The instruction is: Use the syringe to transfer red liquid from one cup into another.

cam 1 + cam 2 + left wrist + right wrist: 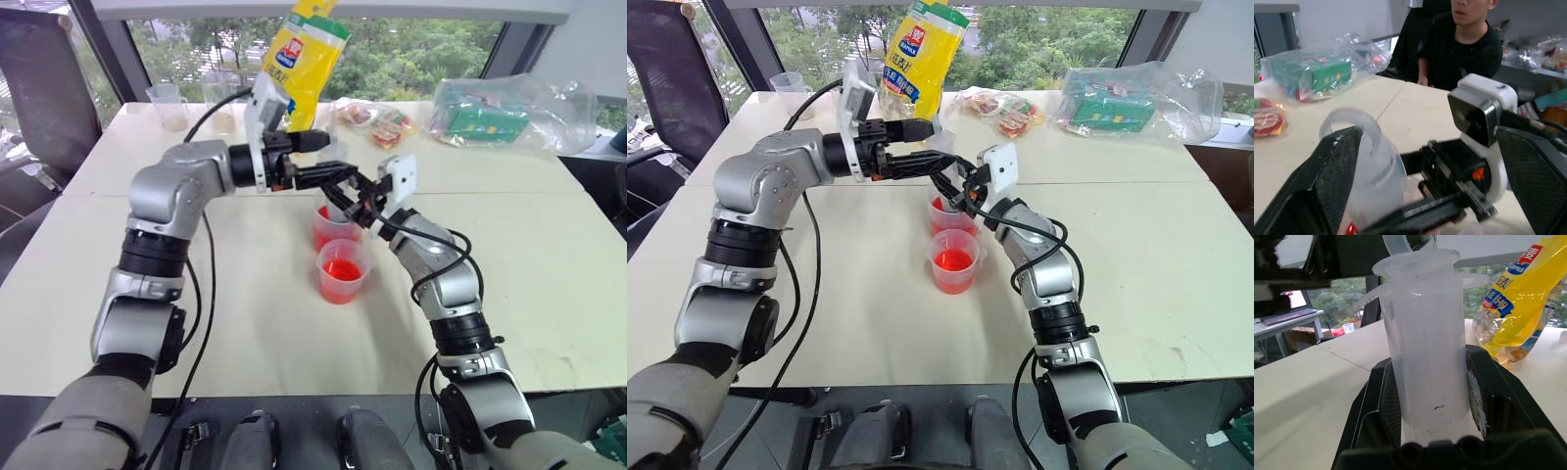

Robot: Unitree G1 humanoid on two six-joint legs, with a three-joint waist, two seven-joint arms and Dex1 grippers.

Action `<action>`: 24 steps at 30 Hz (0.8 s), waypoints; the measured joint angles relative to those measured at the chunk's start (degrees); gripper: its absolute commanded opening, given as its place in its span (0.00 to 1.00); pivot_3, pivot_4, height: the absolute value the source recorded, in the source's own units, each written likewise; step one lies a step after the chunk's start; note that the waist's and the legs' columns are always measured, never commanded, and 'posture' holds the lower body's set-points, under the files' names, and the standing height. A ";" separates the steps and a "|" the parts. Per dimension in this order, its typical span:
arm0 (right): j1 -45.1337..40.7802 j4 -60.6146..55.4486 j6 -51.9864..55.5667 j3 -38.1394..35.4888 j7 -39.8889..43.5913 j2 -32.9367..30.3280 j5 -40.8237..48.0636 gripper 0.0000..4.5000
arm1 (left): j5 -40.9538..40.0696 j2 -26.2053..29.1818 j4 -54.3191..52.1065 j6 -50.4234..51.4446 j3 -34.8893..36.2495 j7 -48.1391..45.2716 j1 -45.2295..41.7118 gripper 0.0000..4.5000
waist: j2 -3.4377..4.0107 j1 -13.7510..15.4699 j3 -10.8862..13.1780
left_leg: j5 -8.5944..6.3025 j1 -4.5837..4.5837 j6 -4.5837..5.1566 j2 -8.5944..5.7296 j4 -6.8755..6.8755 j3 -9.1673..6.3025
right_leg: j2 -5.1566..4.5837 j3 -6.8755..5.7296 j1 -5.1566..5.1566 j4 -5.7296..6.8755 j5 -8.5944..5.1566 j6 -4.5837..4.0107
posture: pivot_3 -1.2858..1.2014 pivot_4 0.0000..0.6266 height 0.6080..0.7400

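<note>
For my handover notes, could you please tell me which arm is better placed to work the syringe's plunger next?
Probably the left: the right gripper is shut on the syringe, while the left gripper brackets its top end.

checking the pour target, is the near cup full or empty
Partly full: the near cup holds red liquid in its lower part, seen through the clear wall.

My arms are brushed silver shells with black ribbed joint bands; black cables loop along both. Each black two-fingered tool, left tool (328, 162) and right tool (345, 201), carries a white camera block.
</note>
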 measured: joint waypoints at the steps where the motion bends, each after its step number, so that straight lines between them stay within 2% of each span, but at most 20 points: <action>1: 0.03 0.00 0.06 0.00 0.11 -0.07 -0.06 0.33 | 0.44 -0.34 0.93 -0.48 0.13 0.39 -0.23 0.60 | 0.00 -0.06 0.00 | 0.00 0.00 0.00 0.00 0.00 0.00 | 0.01 0.00 0.00 0.00 0.00 0.00 | 0.52 0.24 1.00; 6: 0.11 -0.22 0.11 0.01 0.64 -0.16 -0.08 0.33 | 1.65 -1.07 3.52 -1.48 1.27 1.36 -1.02 0.04 | 0.00 -0.09 0.00 | 0.00 0.00 0.00 0.02 -0.01 0.00 | 0.02 0.00 -0.02 0.02 0.00 0.00 | 0.52 0.24 1.00; 24: -0.18 -0.24 0.85 -0.43 2.15 -0.35 0.60 0.33 | 2.45 -1.39 3.48 -1.00 1.67 1.06 -2.28 0.02 | 0.00 -0.05 0.00 | 0.00 0.01 0.00 0.01 -0.01 0.00 | 0.01 0.00 -0.01 0.02 0.00 0.00 | 0.52 0.24 1.00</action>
